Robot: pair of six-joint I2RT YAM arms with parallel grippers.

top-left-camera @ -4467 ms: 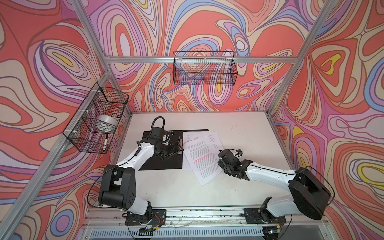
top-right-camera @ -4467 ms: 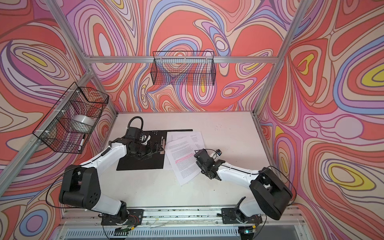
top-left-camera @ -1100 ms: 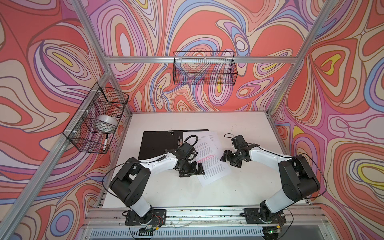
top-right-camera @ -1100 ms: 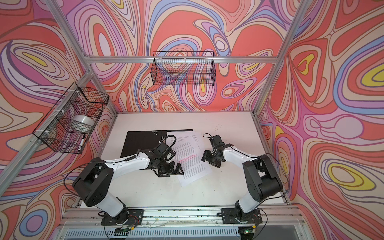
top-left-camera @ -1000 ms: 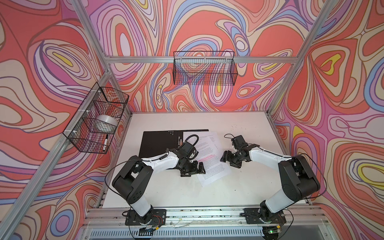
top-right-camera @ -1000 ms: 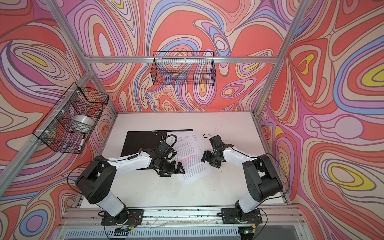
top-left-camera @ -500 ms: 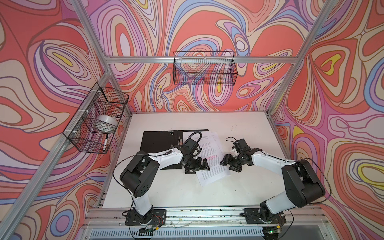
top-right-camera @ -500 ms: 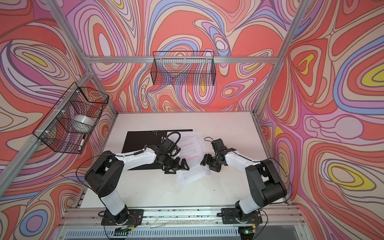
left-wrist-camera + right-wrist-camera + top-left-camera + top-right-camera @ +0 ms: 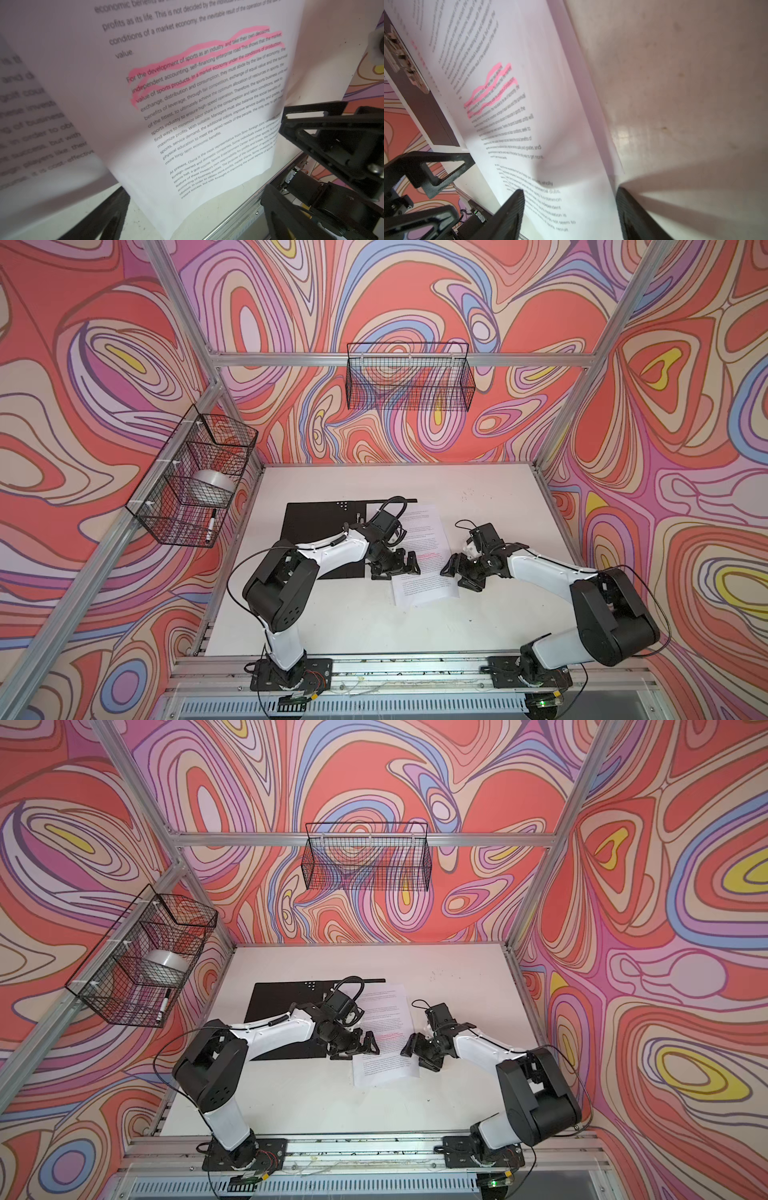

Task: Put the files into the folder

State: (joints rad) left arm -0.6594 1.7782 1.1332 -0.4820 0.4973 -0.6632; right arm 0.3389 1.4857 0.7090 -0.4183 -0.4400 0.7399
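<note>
Files: mid-surface, partly overlapping the open black folder at their 10 o'clock.
Left tool: jaws fully spread, empty, at files' 9 o'clock edge.
Right tool: jaws apart, straddling 3 o'clock edge.

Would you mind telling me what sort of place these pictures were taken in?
Probably a robot test cell in a lab: an aluminium frame lined with swirl-patterned walls, a left arm and a right arm bolted to a rail along a white table, and a wire basket hung at the back.
</note>
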